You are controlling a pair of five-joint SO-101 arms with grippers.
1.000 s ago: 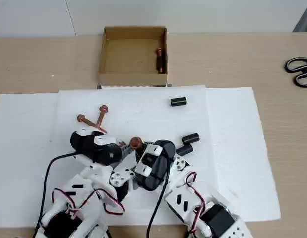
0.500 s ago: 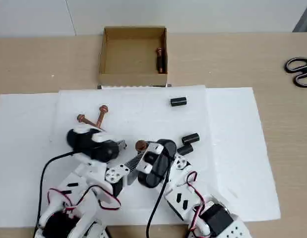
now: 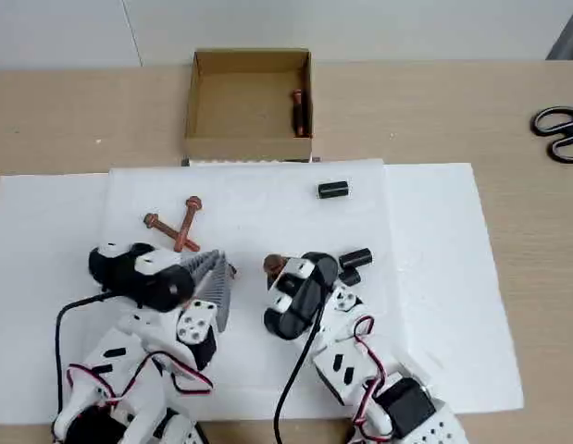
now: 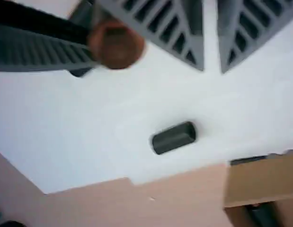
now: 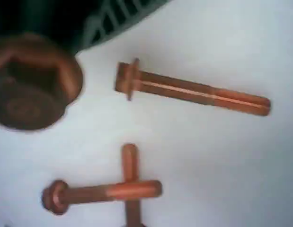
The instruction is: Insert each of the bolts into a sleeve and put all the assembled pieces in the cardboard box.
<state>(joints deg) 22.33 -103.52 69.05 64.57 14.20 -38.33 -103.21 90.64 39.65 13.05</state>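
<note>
Near the middle of the white sheet, between the two arms, the right gripper pinches a copper-coloured bolt with its round flanged head showing. The left gripper hangs beside it, grey ribbed fingers nearly closed and empty. The bolt looks stiff, small and light, probably smooth enough to roll or slip, so a hold across the shank just under the head seems safest. A short black sleeve lies farther up the sheet, towards the cardboard box.
</note>
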